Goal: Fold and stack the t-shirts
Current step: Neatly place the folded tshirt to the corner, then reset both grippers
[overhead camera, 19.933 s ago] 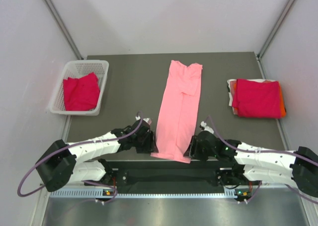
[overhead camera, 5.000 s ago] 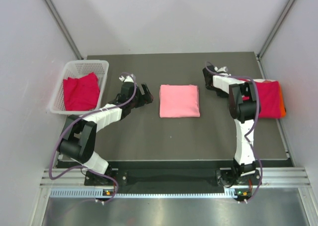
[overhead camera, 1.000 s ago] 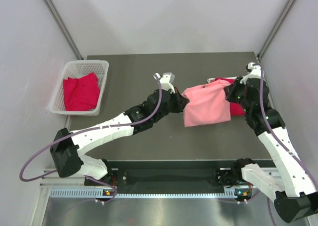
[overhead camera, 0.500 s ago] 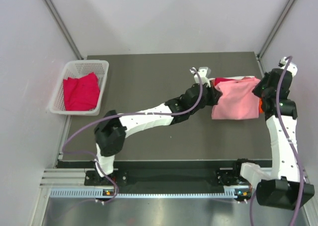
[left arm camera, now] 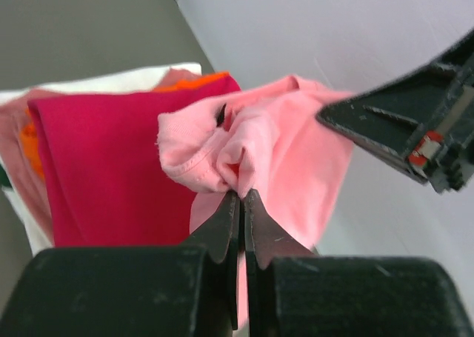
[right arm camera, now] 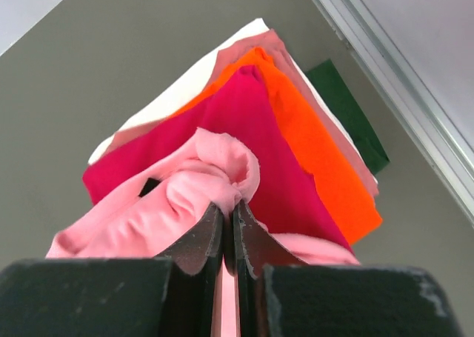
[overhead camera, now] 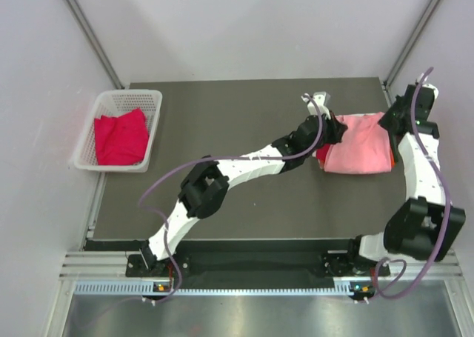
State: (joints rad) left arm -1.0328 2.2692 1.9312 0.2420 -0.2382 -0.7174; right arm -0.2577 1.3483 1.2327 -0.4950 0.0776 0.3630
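The dark grey table (overhead camera: 244, 107) fills the middle of the overhead view. Both arms reach toward its far right corner: the left arm (overhead camera: 244, 167) stretches diagonally across it, and the right arm (overhead camera: 418, 167) rises along the right edge. Between their ends is the salmon-pink t-shirt (overhead camera: 359, 148), folded to a rough rectangle and draped over the stack of folded tees (overhead camera: 320, 155) near the table's right edge. It is soft and slightly rumpled, with both far-side corners gathered into puckered bunches. The wrist views show the stack's layers fanned under it — a crimson tee (right arm camera: 222, 122) on top, an orange tee (right arm camera: 318, 167) below, and a paler pink layer and a white one (right arm camera: 170, 92) at the edges. A dark green piece (right arm camera: 348, 115) lies flat beside them. Well apart at the left edge, a white mesh basket (overhead camera: 122, 100) holds a crumpled crimson shirt (overhead camera: 118, 137). The left gripper (left arm camera: 241, 196) has its jaws pressed together on a pinch of pink cloth at one corner. The right gripper (right arm camera: 228, 207) pinches the other corner the same way, with the fabric bulging over its tips.
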